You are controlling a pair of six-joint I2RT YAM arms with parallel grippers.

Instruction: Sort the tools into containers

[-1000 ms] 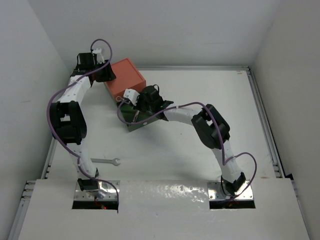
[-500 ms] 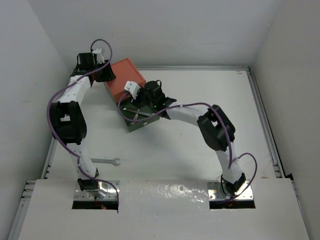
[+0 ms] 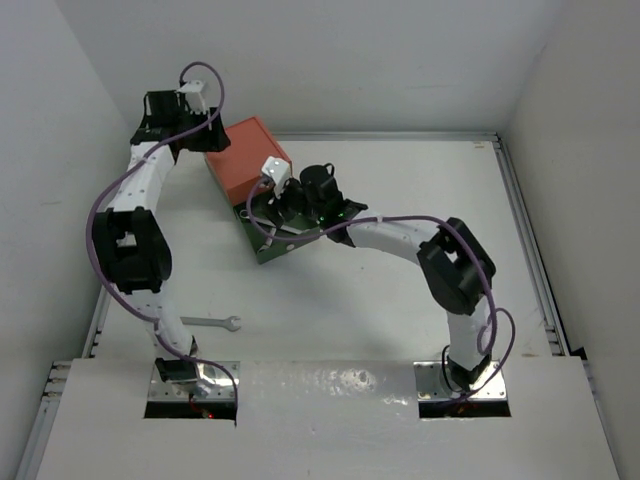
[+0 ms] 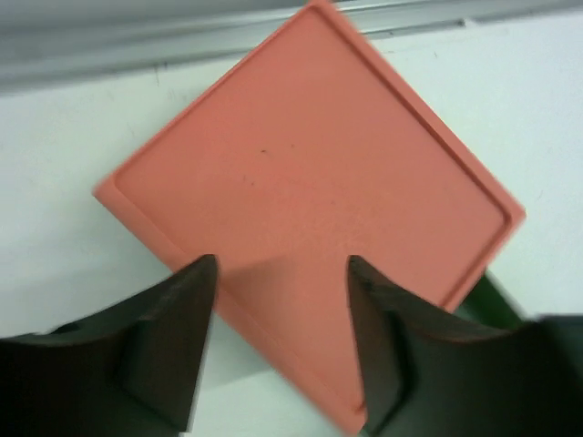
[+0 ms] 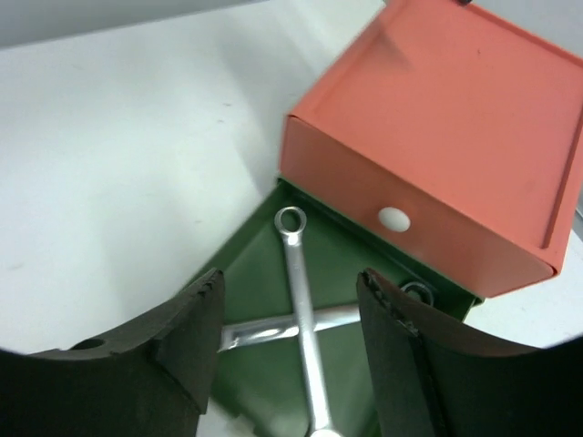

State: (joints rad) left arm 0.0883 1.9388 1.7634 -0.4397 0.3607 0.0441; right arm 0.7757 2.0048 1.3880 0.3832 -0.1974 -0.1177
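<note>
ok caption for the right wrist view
Open right gripper above crossed slim silver wrenches in the pulled-out dark green drawer below the orange-red drawer

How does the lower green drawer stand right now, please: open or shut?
Open. The green drawer is pulled out from under the orange-red drawer, and two crossed wrenches lie visible inside it.

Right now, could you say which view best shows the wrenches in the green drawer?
Right wrist: two crossed wrenches lie in the green drawer. Top external shows them tiny, partly behind the right arm; left wrist shows none.
</note>
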